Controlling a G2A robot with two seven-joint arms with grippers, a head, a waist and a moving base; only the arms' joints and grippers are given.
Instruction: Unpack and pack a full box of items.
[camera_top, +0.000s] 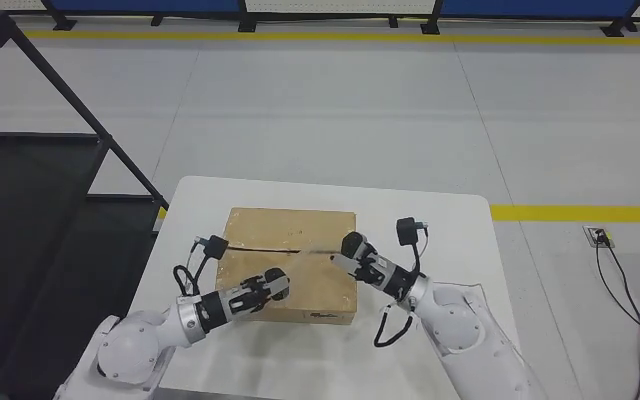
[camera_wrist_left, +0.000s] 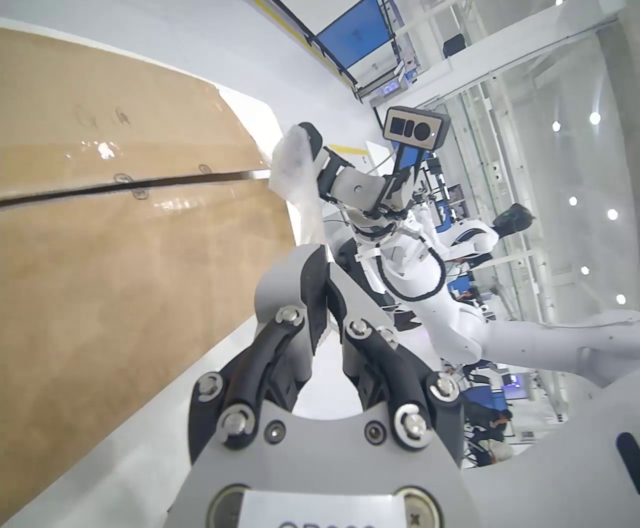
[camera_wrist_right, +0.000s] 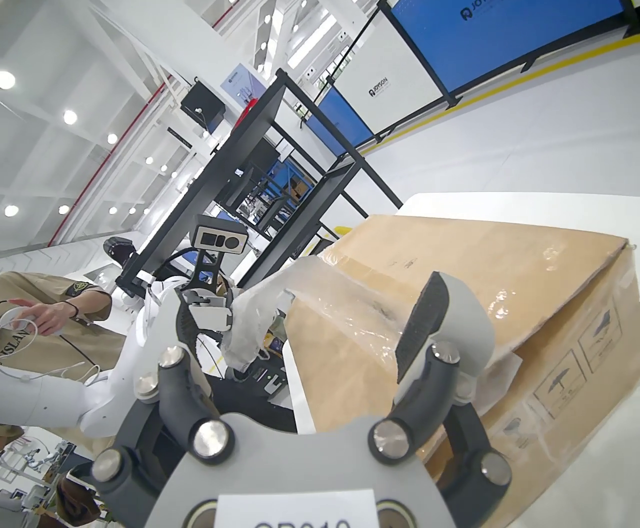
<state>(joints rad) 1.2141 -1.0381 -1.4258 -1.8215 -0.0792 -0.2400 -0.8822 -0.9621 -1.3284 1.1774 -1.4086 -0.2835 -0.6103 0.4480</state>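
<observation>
My left claw (camera_wrist_left: 322, 270) pinches the loose tape (camera_wrist_right: 255, 305) over the box (camera_top: 290, 275); my right claw (camera_wrist_right: 307, 300) gapes. I'd pull low along the seam (camera_top: 280, 249).

**A:** From where is the surface (camera_top: 440, 215) being watched?
**B:** From above the arms, well back, being aimed down at the box (camera_top: 290, 265).
**A:** And at the wrists?
**B:** Each is being aimed closely past its own tool, left tool (camera_wrist_left: 322, 272) and right tool (camera_wrist_right: 309, 292), across the box top; the opposite arm is being caught in both.
</observation>
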